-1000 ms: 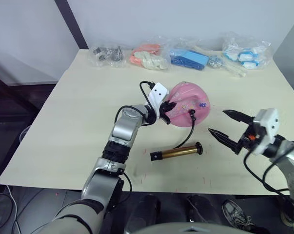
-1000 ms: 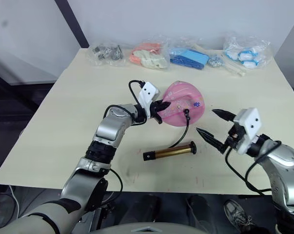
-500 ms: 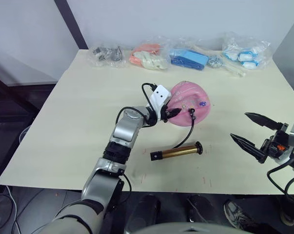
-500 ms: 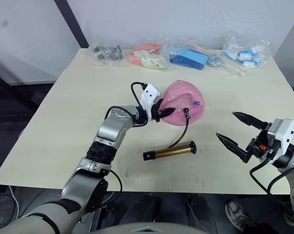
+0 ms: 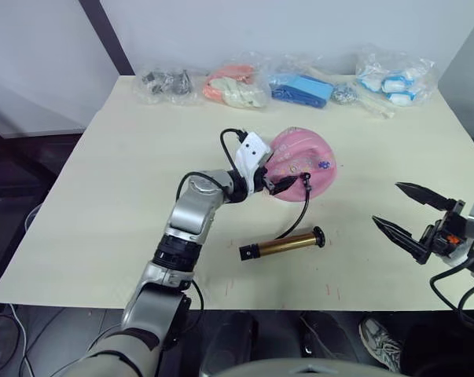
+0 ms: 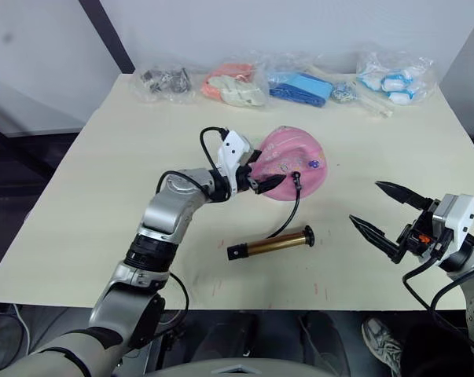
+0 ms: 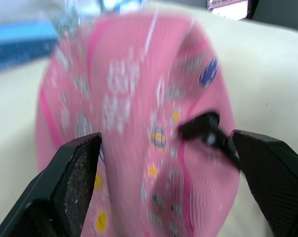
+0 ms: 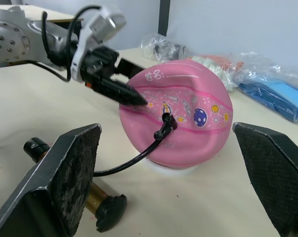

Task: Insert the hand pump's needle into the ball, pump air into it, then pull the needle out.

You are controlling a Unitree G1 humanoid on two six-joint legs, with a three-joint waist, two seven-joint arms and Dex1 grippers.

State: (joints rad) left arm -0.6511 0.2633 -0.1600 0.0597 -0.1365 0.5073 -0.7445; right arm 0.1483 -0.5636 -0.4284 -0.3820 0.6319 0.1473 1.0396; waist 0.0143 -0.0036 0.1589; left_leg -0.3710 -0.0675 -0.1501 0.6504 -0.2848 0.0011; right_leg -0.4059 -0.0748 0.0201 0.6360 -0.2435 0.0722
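**Left pincer at the ball, right pincer spread wide off to the side**

Our left pincer reaches across the table with its elbow bent and its fingers pointing at the near-left face of the pink ball. In the left wrist view the two fingers stand apart, one to each side of the ball's printed surface; whether the tips actually press the rubber we cannot tell. Our right pincer hangs near the table's right front edge, well apart from the ball, with both black fingers splayed wide and nothing between them.

The ball sits saggy and dented near the middle of the pale cream table. The small black fitting that carries the needle is seated on the ball's near face; the pin itself is too small for us to make out. From it the thin black hose curves down to the hand pump, which lies flat on the table in front of the ball, free of both pincers.

Behind the table rises a plain light wall with a dark slanted beam at the left.

Along the far edge lie clear plastic bags: one with dark metal bits, one with orange and cream pieces, one with a blue item, and one with white-and-blue items.
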